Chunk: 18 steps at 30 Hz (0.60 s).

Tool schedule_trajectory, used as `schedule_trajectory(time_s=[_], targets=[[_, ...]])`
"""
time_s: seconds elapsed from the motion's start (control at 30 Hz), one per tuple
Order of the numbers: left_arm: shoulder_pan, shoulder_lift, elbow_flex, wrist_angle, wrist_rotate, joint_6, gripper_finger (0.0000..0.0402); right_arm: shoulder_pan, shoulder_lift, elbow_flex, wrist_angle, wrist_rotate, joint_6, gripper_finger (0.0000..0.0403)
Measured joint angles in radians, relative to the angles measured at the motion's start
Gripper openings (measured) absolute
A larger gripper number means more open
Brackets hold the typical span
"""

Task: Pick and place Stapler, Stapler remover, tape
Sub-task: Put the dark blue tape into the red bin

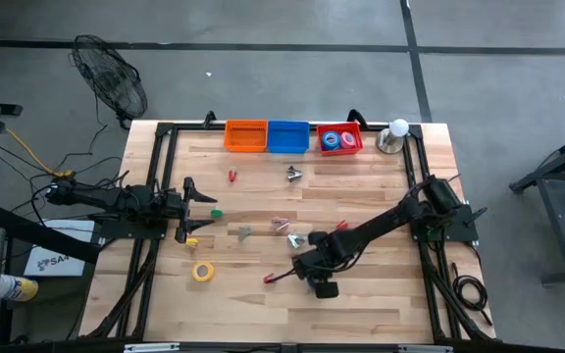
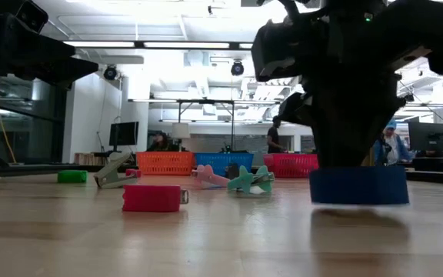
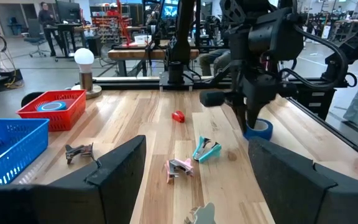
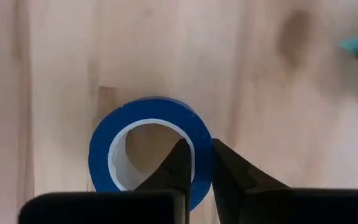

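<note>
Clamped on the wall of a blue tape roll (image 4: 149, 149), the right gripper (image 4: 196, 163) has one finger inside the ring's open centre and the other outside it, the two pinched together on the rim; in the low view the roll (image 2: 358, 185) sits at or just above the wood, and whether it touches cannot be told. On the opposite side, the left gripper (image 3: 194, 171) waits over the table's left edge with its two dark fingers (image 3: 118, 167) spread wide apart and nothing between them. Beneath both arms lies the wooden table (image 1: 381, 304), and along its far edge three bins stand in a row: an orange bin (image 1: 245, 135), a blue bin (image 1: 287, 136) and a red bin (image 1: 339, 139), the red one holding a blue roll (image 1: 331, 140) and a pink roll (image 1: 348, 140). Just beside the red bin stands a white ball on a metal base (image 1: 394, 135). A yellow tape roll (image 1: 202, 272) lies flat on the near left part of the table, well apart from the bins. Scattered across the middle are smaller pieces: a red block (image 2: 153, 198), a green block (image 2: 72, 176), a teal staple remover (image 3: 206, 150) and a pink staple remover (image 3: 179, 167) near each other, and a grey one (image 3: 79, 151) closer to the bins.
</note>
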Motion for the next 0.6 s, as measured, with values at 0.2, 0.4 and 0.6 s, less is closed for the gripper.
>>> schedule_trajectory(time_s=[0.2,0.4,0.6], targets=[[0.0,0.0,0.0,0.0,0.0,0.0,0.028,-0.04,-0.09,-0.001,-0.187,0.162,0.055,0.0027],[0.0,0.0,0.0,0.0,0.0,0.0,0.028,-0.143,-0.217,-0.001,-0.404,0.382,0.132,0.0027],[0.0,0.0,0.0,0.0,0.0,0.0,0.028,-0.297,-0.301,-0.001,-0.529,0.505,0.15,0.0027]])
